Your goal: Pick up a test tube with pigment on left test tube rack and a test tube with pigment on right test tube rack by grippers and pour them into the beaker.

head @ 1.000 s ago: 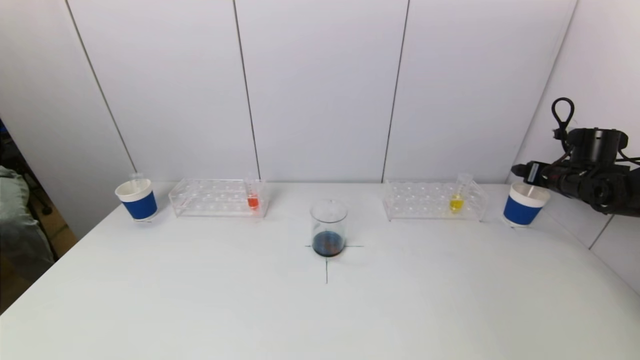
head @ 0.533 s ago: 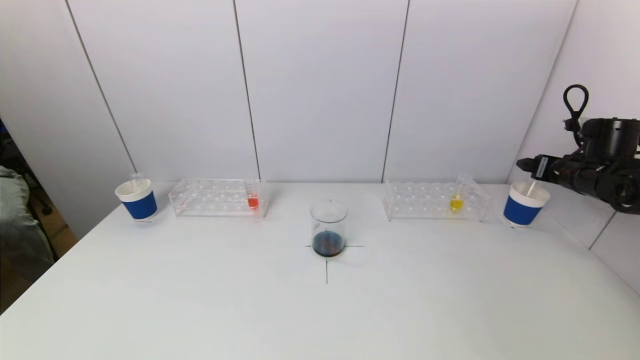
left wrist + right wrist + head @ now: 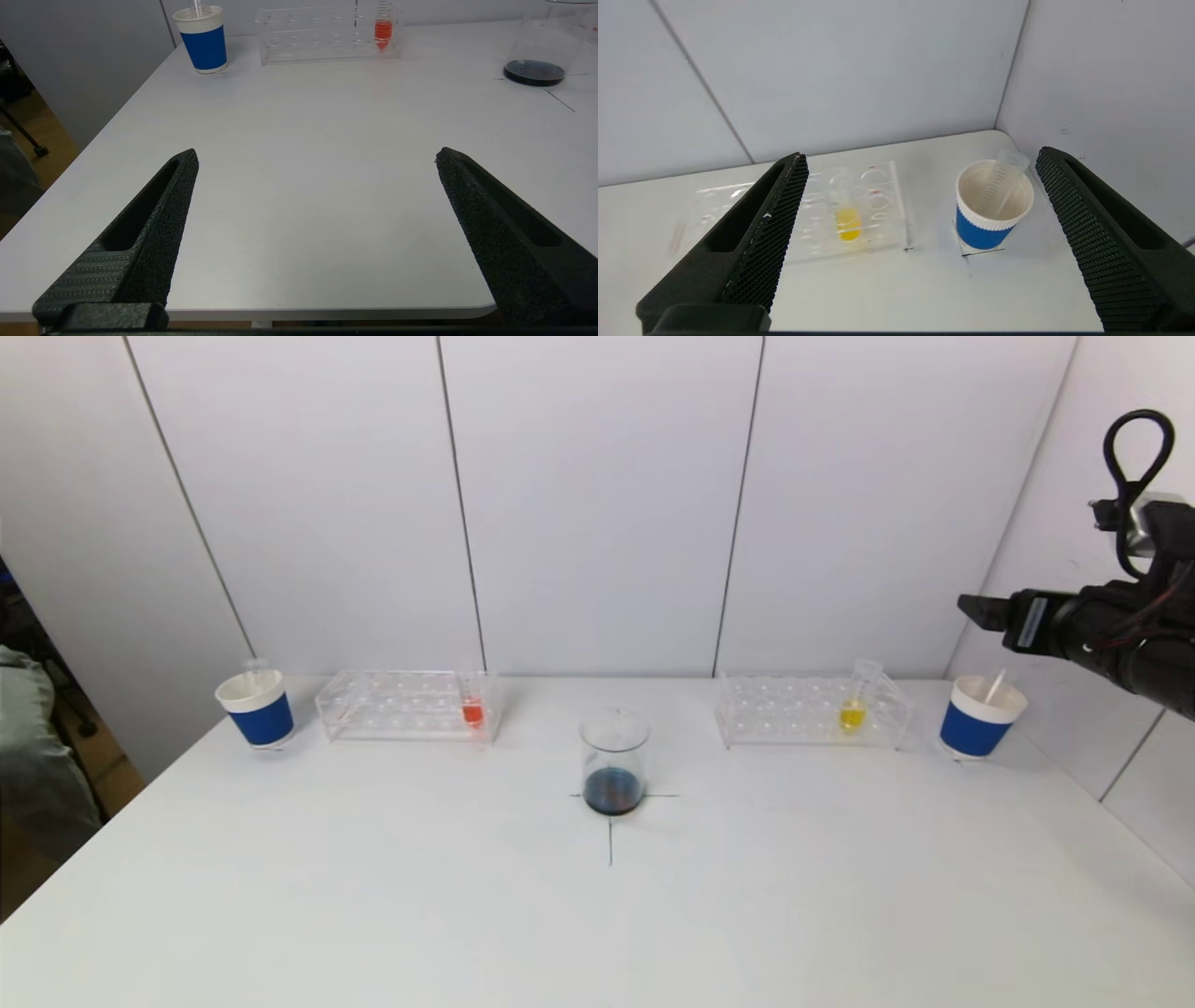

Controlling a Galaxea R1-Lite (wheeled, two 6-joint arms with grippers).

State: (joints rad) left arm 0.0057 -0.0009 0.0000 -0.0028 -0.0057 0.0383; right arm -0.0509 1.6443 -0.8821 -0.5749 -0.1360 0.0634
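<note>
The clear left rack point(image 3: 406, 705) holds a test tube of red pigment point(image 3: 472, 707), also in the left wrist view point(image 3: 383, 25). The clear right rack point(image 3: 808, 711) holds a tube of yellow pigment point(image 3: 852, 709), also in the right wrist view point(image 3: 848, 219). The glass beaker point(image 3: 613, 761) stands mid-table on a drawn cross with dark liquid at its bottom. My right gripper point(image 3: 980, 609) is open and empty, high above the right blue cup point(image 3: 978, 719). My left gripper point(image 3: 315, 158) is open and empty, well above the table's near edge, outside the head view.
A blue-and-white paper cup point(image 3: 257, 707) stands left of the left rack with an empty tube in it. The right cup point(image 3: 993, 205) holds an empty tube leaning on its rim. White wall panels close the back and the right side.
My right gripper has risen from just over the right cup to well above it, leaving an empty tube in the cup. Nothing else moved.
</note>
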